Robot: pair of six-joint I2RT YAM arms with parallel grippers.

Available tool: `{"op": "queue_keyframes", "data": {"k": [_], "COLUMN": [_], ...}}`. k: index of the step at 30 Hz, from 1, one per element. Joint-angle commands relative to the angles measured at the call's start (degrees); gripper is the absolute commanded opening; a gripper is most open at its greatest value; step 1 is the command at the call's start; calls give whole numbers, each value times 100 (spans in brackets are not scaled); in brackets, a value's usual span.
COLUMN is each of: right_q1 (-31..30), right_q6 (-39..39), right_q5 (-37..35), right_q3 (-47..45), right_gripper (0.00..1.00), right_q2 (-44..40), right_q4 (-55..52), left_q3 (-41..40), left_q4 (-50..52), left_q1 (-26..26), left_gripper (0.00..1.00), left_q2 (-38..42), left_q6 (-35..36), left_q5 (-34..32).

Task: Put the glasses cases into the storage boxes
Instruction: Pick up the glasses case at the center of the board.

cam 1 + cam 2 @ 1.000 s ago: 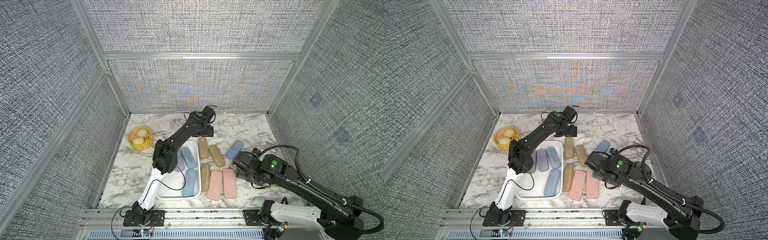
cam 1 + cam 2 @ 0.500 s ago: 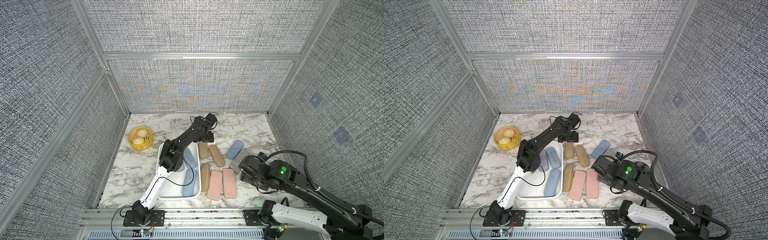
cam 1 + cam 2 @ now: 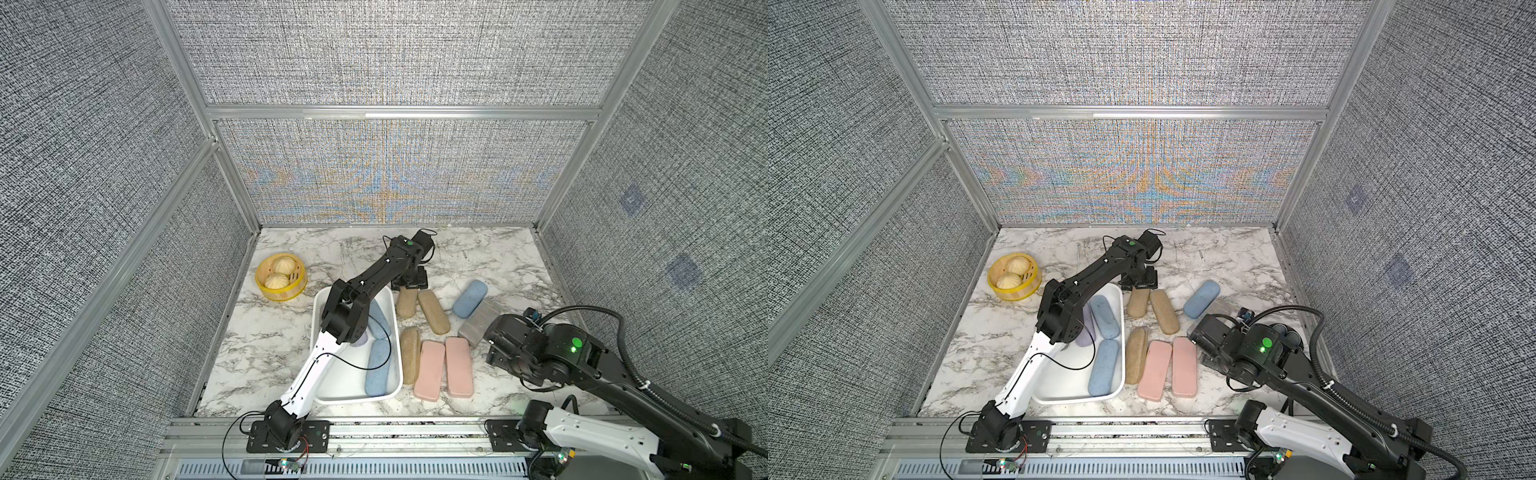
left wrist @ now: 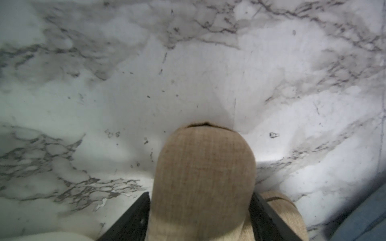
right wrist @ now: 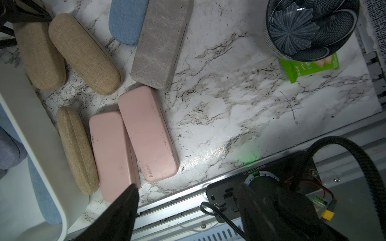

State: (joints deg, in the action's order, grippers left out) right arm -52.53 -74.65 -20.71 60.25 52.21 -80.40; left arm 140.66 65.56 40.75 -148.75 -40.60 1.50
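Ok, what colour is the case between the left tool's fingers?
Tan, woven fabric texture. The case shows best in the left wrist view.

Grey woven panels (image 3: 374,50) in an aluminium frame (image 3: 399,112) close three sides. The table (image 3: 490,257) has a white marble top with grey veins. A metal rail (image 3: 415,428) runs along its front edge.

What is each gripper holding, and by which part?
Left gripper pinches the rounded tan fabric glasses case across its width, near one rounded end. Right gripper is open, holding nothing.
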Motion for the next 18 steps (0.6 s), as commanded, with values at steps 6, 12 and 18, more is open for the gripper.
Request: {"op": "queue_keyframes", "data": {"k": [6,12,18], "right_q1": [1,2,0], "right_q6": [-93,-50,28], "right_q5": [-139,-179,-213], "right_q3": [48,139,219], "right_gripper": [75,75,75], "right_q2": [-95,-123,-123], "right_q4": [-119,-160,-140], "left_q3": [-4,19,-172], "left_q4": [-192,-166,-340], "left_q1": [7,3,64], "left_gripper": [63,59,56], "left_q2": [98,329,1171], "left_q6": [-62,-62,-14], "left_q5": [131,157,229]}}
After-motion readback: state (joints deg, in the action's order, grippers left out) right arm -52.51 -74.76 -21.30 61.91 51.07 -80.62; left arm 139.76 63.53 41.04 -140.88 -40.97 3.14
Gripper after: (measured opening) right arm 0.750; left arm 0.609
